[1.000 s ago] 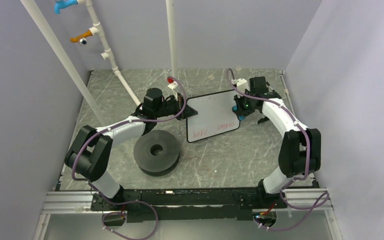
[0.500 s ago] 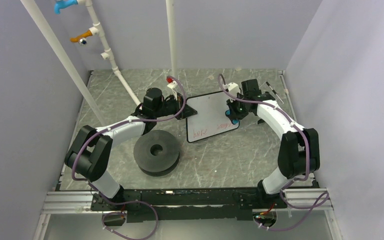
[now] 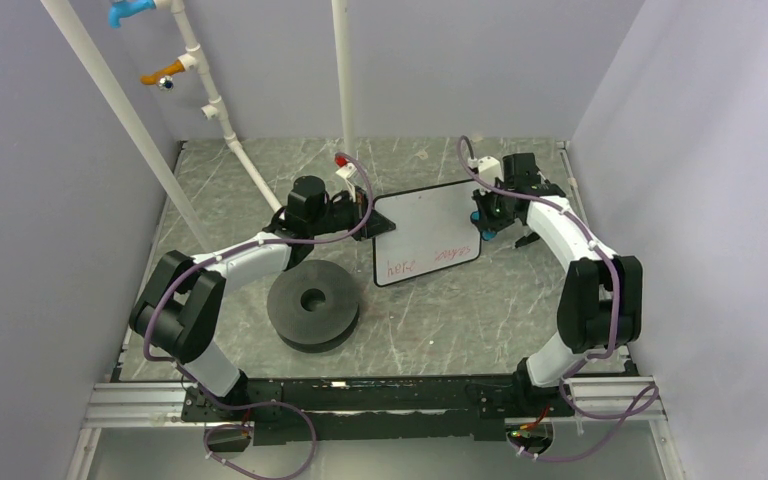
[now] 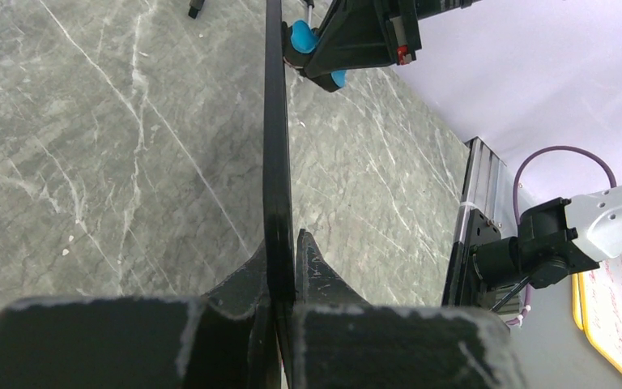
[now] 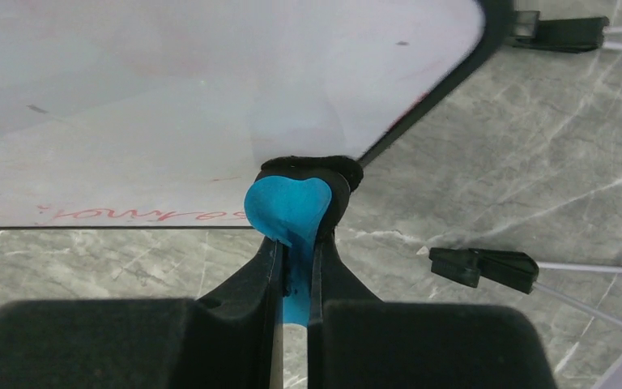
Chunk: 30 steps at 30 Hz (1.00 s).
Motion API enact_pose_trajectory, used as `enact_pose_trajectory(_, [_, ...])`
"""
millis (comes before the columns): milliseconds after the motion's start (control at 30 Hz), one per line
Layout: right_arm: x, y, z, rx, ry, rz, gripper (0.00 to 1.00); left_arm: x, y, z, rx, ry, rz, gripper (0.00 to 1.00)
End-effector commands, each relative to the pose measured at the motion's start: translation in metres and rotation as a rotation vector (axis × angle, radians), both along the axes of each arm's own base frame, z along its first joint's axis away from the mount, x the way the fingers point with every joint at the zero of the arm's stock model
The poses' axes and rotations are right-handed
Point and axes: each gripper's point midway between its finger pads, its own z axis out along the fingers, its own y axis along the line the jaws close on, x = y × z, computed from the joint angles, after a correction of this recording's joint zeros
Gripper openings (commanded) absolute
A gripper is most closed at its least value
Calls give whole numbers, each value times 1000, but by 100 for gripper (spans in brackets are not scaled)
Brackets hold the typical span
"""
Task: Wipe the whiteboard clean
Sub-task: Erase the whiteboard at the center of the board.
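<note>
While one whiteboard (image 3: 425, 232), bearing two red words, sits just beyond the single black disc (image 3: 312, 303), the left gripper (image 3: 372, 222) pinches its left edge. The right gripper (image 3: 487, 222) clamps one blue eraser (image 5: 287, 207) at the board's right edge.

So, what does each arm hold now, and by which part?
Left fingers pinch the whiteboard by its left edge; right fingers clamp the eraser by its blue body.
</note>
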Motion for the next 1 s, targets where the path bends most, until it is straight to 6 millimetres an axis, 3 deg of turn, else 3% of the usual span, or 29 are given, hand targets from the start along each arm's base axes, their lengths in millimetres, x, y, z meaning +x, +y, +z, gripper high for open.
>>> enact_pose_trajectory(0, [-2,46,8,72,-46,178,0,-33,-20,55,-116,-129,-203,0])
enact_pose_trajectory(100, [-24,73,4,89,-16,278,0,-33,-21,55,-116,-128,-205,0])
enact_pose_trajectory(200, [-29,80,4,103,-4,301,0,-33,-21,55,-116,-129,-207,0])
enact_pose_trajectory(300, [-13,59,2,32,-14,213,0,-34,-20,55,-113,-132,-206,0])
enact_pose_trajectory(433, [18,11,7,-55,-71,18,0,-35,-19,56,-112,-135,-206,0])
enact_pose_trajectory(567, [29,-4,16,-76,-107,-29,0,-35,-19,57,-110,-137,-209,0])
enact_pose_trajectory(667, [23,8,15,-33,-91,36,0,-35,-20,58,-112,-139,-211,0])
enact_pose_trajectory(867, [-16,66,14,85,-33,284,0,-34,-20,57,-110,-136,-210,0])
enact_pose_trajectory(967, [-11,69,26,94,-74,266,0,-33,-20,57,-110,-138,-210,0])
